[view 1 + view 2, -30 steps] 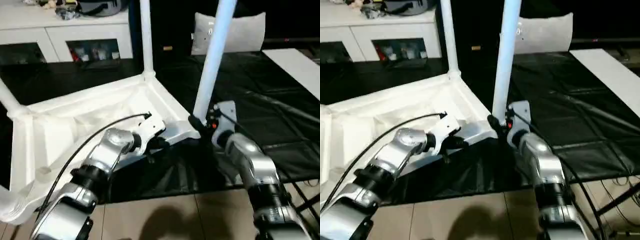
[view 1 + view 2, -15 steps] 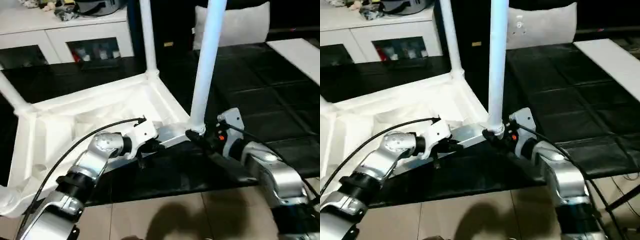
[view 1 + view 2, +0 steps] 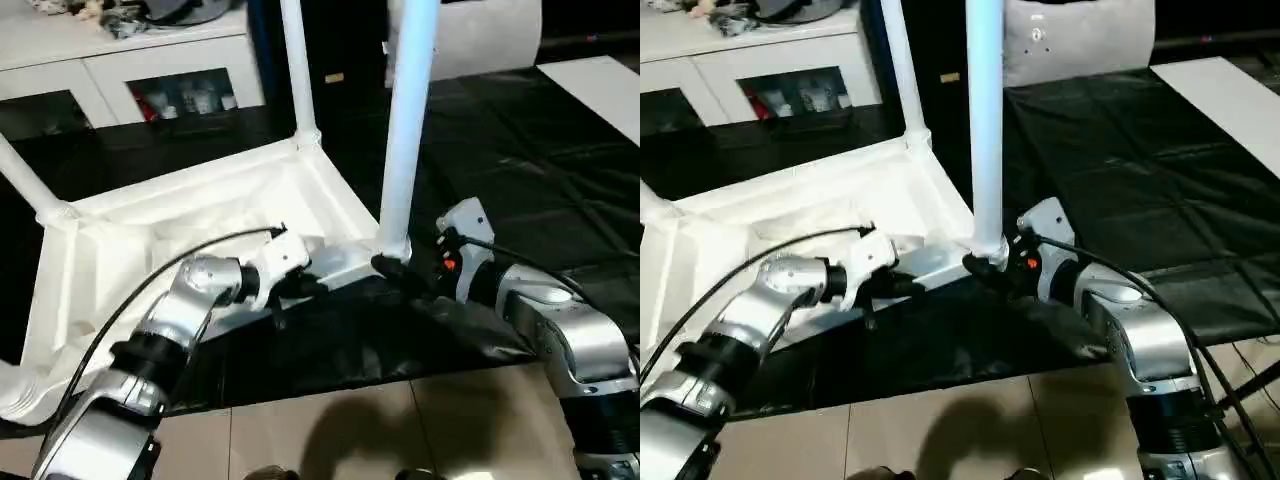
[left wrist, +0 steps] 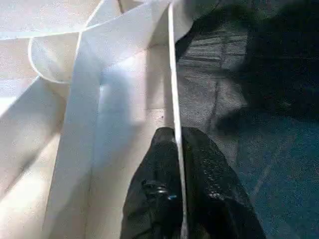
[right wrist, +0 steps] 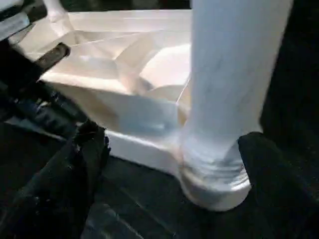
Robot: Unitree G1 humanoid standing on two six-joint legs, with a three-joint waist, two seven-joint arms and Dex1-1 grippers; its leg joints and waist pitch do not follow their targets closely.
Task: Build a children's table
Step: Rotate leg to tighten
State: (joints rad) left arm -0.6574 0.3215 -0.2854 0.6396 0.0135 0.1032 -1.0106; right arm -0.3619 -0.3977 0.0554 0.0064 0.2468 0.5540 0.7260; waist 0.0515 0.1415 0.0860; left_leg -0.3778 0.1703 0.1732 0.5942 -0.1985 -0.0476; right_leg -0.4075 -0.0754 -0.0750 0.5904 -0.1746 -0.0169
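Black mat (image 3: pixel 520 150) on floor, white cabinet (image 3: pixel 130 70) far left | table top (image 3: pixel 150 240) upside down on mat | left gripper (image 4: pixel 175 164) jaws closed on its near rim | legs (image 3: pixel 405 130) stand in all four corners | right gripper (image 3: pixel 400 272) jaws open around near-right leg | fourth corner at left edge of view

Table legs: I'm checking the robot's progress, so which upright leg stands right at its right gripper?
The near-corner leg, the closest and thickest-looking, with the open right gripper around its base. The other upright leg rises from the far corner.
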